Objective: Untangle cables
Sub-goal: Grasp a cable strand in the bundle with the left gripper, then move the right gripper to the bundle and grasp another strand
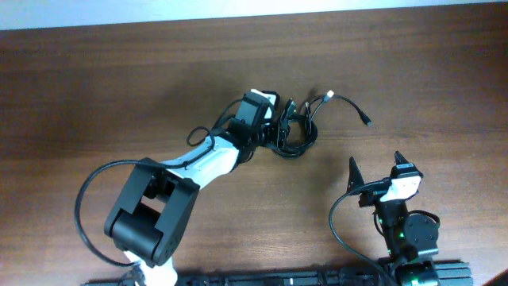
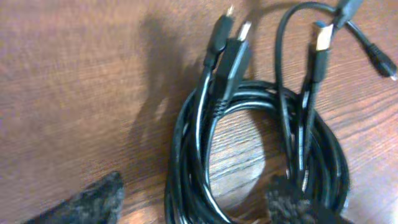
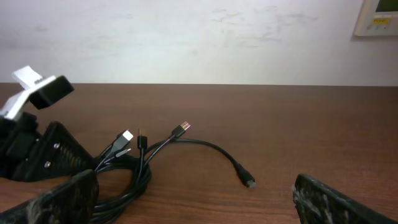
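A brown wooden bench (image 1: 87, 87) runs back to a pale wall (image 3: 199, 37), with nothing on it but the work. The left pincer (image 1: 279, 129) is down at the cables (image 1: 297, 137) with its jaws well apart. In its wrist view one finger (image 2: 93, 199) sits on bare wood at 7 o'clock of the coil. The other lies at or over the strands at 5 o'clock, so the near side of the coil is straddled and, as far as I can tell, not clamped. Outward from there, the cables form one tight coil of several black strands, lying just toward 1 o'clock of mid-bench. A cluster of plugs (image 2: 227, 43) sticks out of the coil at 12 o'clock, the whitish plug (image 1: 328, 96) among them. A single tail (image 1: 367, 121) arcs off toward 3 o'clock and ends free on the wood. By my judgement the task is hardly begun: only that tail lies apart, no cord has been drawn out, and every strand has yet to be separated. The right pincer (image 1: 376, 169) hangs at 5 o'clock of the coil, well apart from it, jaws wide and empty. Nothing foreign blocks the way. The hindrance is the coil itself, with overlapping strands and plugs likely to snag in the loops, and the left arm (image 1: 206, 163) covers its 8 o'clock side.
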